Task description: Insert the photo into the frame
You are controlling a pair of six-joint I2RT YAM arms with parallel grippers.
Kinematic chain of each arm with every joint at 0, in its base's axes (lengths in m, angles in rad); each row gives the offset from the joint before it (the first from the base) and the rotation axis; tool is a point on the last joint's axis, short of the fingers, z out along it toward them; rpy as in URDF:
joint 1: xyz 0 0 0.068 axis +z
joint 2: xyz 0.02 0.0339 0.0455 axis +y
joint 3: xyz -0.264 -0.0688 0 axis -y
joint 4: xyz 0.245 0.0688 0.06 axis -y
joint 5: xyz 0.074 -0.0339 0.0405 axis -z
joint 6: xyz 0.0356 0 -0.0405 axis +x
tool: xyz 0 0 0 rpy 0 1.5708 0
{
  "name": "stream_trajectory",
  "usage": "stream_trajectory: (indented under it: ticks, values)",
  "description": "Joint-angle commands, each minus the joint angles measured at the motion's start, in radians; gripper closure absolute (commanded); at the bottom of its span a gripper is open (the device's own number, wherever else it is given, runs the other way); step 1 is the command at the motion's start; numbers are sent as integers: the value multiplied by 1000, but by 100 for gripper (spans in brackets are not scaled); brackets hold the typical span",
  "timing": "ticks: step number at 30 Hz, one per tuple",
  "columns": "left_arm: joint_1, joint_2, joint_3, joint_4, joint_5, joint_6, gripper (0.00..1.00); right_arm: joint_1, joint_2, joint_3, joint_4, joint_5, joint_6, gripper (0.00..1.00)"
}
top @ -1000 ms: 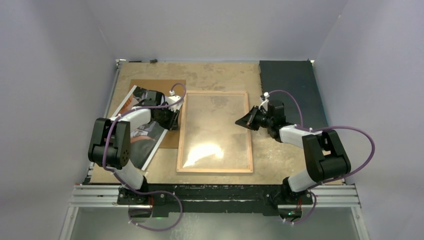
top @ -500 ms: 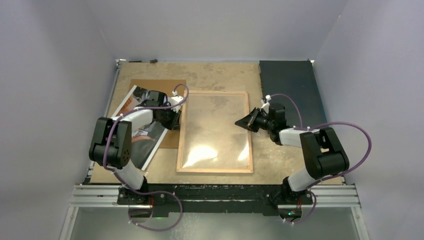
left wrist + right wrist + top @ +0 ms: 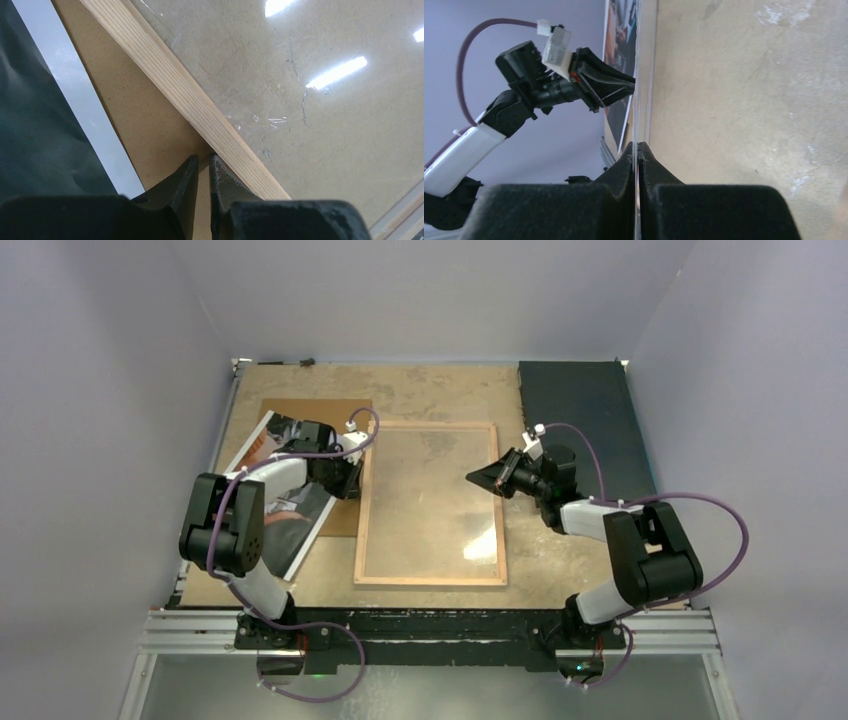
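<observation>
L tool point(image 3: 202, 161) jaws narrowed; R tool point(image 3: 473, 478) rose w/ pane point(image 3: 430, 500) edge; glare on pane shrank.

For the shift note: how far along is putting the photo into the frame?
Done: the frame lies back-up, its backing board off to the left. In hand: the right gripper pinches a thin clear edge, seemingly the pane; the left gripper, nearly closed, sits at the frame's left rail. Left: the photo lies outside, on that board.

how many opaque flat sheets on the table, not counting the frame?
3: the photo at left, a brown backing board partly under it, a black mat in the far right corner. More could be hidden beneath them.
</observation>
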Motion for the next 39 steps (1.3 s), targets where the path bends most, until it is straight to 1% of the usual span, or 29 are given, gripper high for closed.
stream_trajectory:
  ticks: [1,7,10,16,22,27,34,37,39]
  values:
    - [-27,53,-19,-41,6,7,88,10,-68,-5,49,-37,29,100]
    - [-27,49,-20,-43,3,8,88,32,-88,-7,21,-21,31,100]
    - [-27,46,-20,-44,1,9,89,47,-105,8,-27,7,18,100]
    - [-28,46,-21,-44,7,8,89,64,-112,48,-68,37,16,100]
    - [-28,43,-19,-48,9,8,89,81,-85,111,-165,57,-76,100]
    - [-28,33,-20,-51,9,10,89,84,-62,154,-343,145,-218,100]
    - [-27,25,-22,-54,8,14,90,85,-27,166,-402,193,-282,100]
    - [-27,23,-20,-57,5,17,90,84,-23,194,-435,223,-312,94]
    - [-27,22,-20,-57,3,19,90,84,-17,219,-467,241,-346,86]
